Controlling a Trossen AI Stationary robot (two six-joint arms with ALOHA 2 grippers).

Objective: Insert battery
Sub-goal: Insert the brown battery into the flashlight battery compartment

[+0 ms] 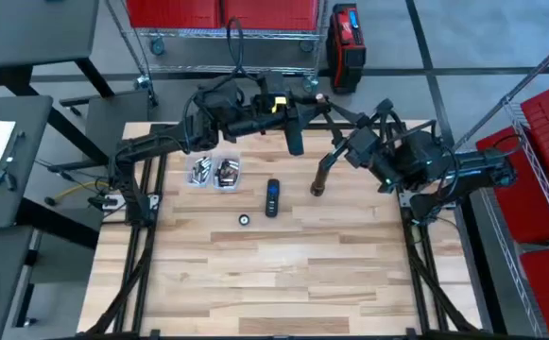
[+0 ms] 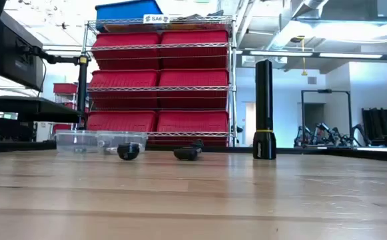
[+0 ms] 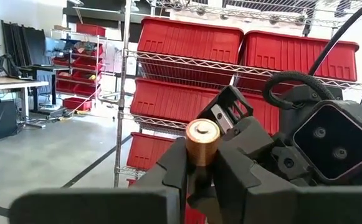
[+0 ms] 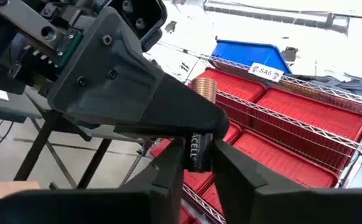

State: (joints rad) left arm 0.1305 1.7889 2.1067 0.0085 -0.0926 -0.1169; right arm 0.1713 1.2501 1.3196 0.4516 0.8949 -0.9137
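Over our tabletop (image 1: 283,274), where a flashlight (image 1: 319,176) stands upright, we see both arms meeting high at the far edge. The left gripper (image 3: 202,165) and right gripper (image 4: 198,163) each have jaws clamped on one battery (image 3: 202,137) in midair.

Fingers hide most of the battery (image 3: 202,142); the bin's (image 1: 213,173) contents are indistinct.

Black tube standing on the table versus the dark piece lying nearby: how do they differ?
The black tube stands upright and tall; the dark piece lies flat and low. The tube has a yellow ring; the piece shows blue. Both are dark, on the table.
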